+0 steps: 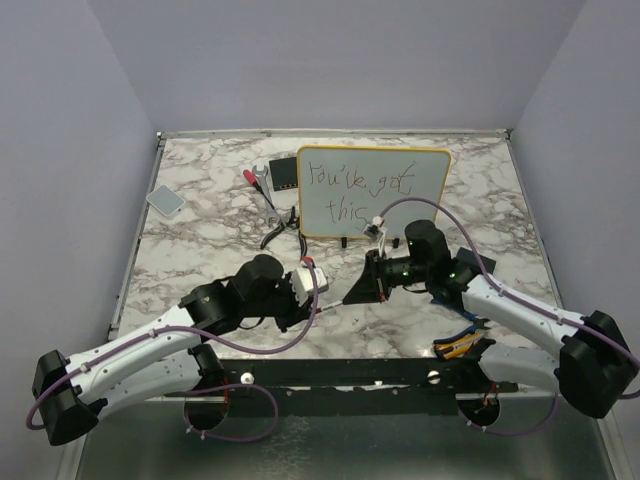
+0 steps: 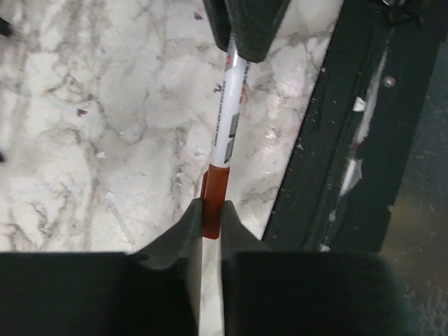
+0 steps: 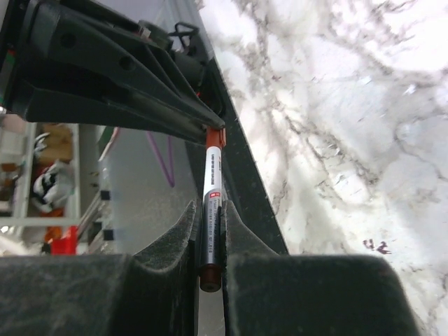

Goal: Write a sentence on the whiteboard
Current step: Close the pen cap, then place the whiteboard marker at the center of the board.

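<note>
The whiteboard (image 1: 372, 190) stands upright at the back of the marble table, yellow-framed. The sentence (image 1: 358, 183) reads "You've got this" in two lines. In front of it, both grippers meet over a marker (image 1: 338, 299). My left gripper (image 1: 322, 300) is shut on the marker's red cap (image 2: 212, 189). My right gripper (image 1: 358, 290) is shut on the white and dark barrel (image 3: 211, 203). In the left wrist view my left gripper (image 2: 211, 210) pinches the cap, with the right fingers (image 2: 246, 28) farther up the barrel. In the right wrist view my right gripper (image 3: 210, 213) clamps the barrel.
A small black box (image 1: 284, 173) and a red-handled tool (image 1: 254, 178) lie left of the board, with black-handled pliers (image 1: 276, 226) below them. A grey pad (image 1: 165, 200) lies at the far left. The black base rail (image 1: 400, 370) runs along the near edge.
</note>
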Robot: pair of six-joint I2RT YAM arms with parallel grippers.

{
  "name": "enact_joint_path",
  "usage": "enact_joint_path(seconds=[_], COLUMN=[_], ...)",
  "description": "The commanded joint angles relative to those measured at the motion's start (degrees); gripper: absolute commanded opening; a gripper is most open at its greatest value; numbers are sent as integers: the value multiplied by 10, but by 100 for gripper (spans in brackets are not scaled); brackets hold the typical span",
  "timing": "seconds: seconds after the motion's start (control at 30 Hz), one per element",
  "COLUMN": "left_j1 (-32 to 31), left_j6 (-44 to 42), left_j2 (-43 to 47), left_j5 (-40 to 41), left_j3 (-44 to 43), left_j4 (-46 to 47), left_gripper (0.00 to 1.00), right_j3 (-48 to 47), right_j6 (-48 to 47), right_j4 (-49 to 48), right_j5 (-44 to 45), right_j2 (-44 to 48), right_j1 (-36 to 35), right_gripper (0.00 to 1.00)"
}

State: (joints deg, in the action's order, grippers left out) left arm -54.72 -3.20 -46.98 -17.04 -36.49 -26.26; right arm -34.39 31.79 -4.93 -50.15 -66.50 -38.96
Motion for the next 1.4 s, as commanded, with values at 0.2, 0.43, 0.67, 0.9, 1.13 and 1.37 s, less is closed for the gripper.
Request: enact_joint_path(seconds=[0.2,0.43,0.67,0.9,1.13,1.37], left_j1=[5,60,202,295,338,394], left_j6=[-16,15,85,133,135,154], left_j2=[29,9,-34,-52,-54,-50], left_j5=[151,225,221,214,245,280], left_j3=[-24,-39,-53,-55,-54,-56], left_j4=[178,160,156,159,154,147], left_gripper=[70,76,80,80,85,99], right_j3=[-33,15,39,14,0,-6], right_j6=[-36,-8,-4,-7,-4,-38], right_j4=[155,59,-29,-2,37,108], right_j5=[311,339,348,418,507,613], right_j2=[88,53,-29,-93,-68,24], right_j1=[-24,-25,-34,-37,-37,2], right_gripper=[0,3,7,33,79,100])
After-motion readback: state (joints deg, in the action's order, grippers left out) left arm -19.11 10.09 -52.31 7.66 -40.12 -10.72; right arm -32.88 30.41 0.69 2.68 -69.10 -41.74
